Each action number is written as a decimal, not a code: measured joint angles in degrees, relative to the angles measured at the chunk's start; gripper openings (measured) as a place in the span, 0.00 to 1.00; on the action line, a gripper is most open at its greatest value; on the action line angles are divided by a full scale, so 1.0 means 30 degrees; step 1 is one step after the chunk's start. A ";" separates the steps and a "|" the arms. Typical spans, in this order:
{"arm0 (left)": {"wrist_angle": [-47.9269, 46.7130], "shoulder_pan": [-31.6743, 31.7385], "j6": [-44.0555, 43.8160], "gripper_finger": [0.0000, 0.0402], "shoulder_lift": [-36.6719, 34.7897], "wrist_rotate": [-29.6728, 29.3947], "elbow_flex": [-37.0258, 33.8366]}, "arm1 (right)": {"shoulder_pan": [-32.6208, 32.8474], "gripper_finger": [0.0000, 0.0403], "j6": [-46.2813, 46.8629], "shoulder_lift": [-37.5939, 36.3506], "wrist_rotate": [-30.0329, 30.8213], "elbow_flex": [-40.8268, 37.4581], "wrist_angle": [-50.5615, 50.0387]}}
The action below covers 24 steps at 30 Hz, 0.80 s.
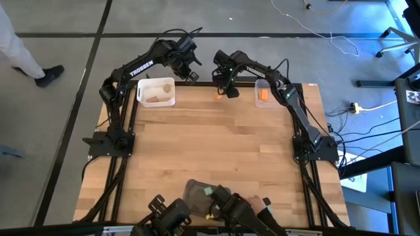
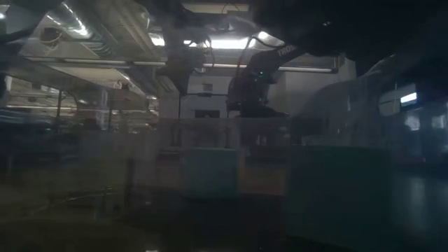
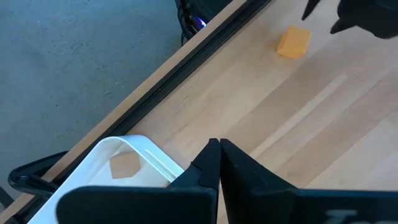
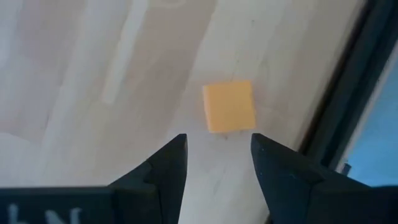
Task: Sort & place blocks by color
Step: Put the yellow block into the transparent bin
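Orange block (image 4: 229, 106) just past open right gripper (image 4: 217, 158) tips, untouched.

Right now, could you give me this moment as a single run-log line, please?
right gripper: open, above orange block, not gripping | left gripper: shut, empty, by white tray | orange block: on table, far edge

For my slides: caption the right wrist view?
Open right hand poised above an orange cube on the wooden table.
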 joint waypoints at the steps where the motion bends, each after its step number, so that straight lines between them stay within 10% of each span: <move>1: 0.0000 0.0000 0.0000 0.00 0.0007 0.0000 0.0000 | -0.0024 0.44 -0.0007 0.0000 0.0020 0.0003 0.0145; 24: 0.0000 0.0000 0.0496 0.00 0.0007 -0.0009 0.0000 | 0.0102 0.44 0.0116 0.0051 0.1362 -0.0592 0.1386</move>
